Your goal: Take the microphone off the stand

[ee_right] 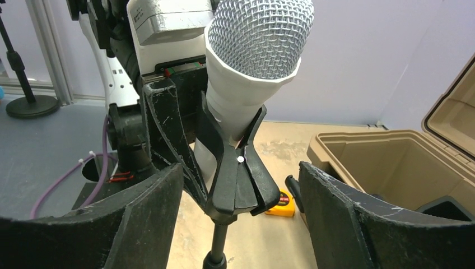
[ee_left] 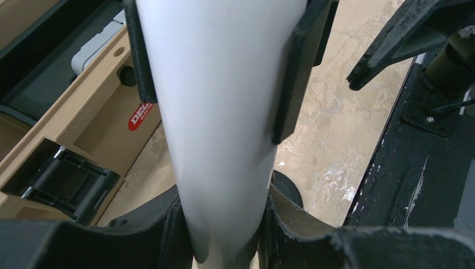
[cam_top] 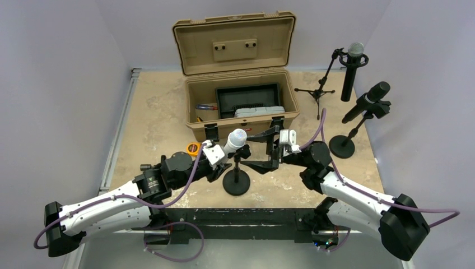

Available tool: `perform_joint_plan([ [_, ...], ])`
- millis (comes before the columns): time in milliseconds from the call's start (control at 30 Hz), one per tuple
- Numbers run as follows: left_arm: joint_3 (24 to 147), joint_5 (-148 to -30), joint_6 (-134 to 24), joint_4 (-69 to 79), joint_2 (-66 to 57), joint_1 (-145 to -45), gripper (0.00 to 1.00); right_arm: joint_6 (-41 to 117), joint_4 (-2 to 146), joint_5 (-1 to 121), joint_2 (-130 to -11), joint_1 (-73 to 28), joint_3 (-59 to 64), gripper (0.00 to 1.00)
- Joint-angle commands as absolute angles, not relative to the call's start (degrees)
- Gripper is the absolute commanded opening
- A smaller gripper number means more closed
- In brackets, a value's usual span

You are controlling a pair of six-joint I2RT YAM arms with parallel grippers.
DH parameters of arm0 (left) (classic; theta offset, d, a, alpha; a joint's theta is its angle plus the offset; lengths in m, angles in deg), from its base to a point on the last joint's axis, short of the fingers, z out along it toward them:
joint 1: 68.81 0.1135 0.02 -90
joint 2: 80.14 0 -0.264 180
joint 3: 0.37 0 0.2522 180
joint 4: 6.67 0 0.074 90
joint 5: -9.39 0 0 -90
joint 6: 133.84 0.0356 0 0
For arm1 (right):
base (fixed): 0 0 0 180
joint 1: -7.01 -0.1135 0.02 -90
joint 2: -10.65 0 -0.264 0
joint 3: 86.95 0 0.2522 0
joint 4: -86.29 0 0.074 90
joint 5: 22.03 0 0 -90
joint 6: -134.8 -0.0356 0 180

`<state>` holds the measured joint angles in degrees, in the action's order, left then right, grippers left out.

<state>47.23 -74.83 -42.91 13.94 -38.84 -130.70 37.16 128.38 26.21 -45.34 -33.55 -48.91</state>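
Left hand [cam_top: 223, 151] was clamped around the body of the white microphone [ee_right: 257, 50], which sat tilted in the clip [ee_right: 235, 174] of the near stand [cam_top: 236, 184] on the tabletop [cam_top: 157, 112], evidently placed to draw it free. Right hand [cam_top: 269, 150] stood with fingers spread, facing the clip, probably to steady the stand.

Beige table [cam_top: 157, 106]: open case [cam_top: 241, 115], stands [cam_top: 236, 184].

3 microphones [cam_top: 236, 139] [cam_top: 350, 70] [cam_top: 367, 101], 3 stands [cam_top: 236, 184] [cam_top: 319, 89] [cam_top: 342, 145], 1 tan case [cam_top: 241, 124], 2 arms [cam_top: 106, 210] [cam_top: 358, 196]
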Motion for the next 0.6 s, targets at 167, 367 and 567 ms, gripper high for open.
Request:
perform_joint_plan([
  [167, 48.8, -75.9, -45.4, 10.0, -38.3, -130.6, 0.0, 37.2, 131.2, 25.4, -48.1, -33.8, -48.3, 0.69],
  [367, 48.9, -75.9, -45.2, 10.0, -38.2, -130.6, 0.0, 37.4, 131.1, 26.3, -46.1, -33.9, -48.7, 0.6],
  [567, 49.0, -76.3, -45.2, 10.0, -37.9, -130.6, 0.0, 38.0, 130.3, 26.1, -46.5, -33.8, -48.3, 0.34],
])
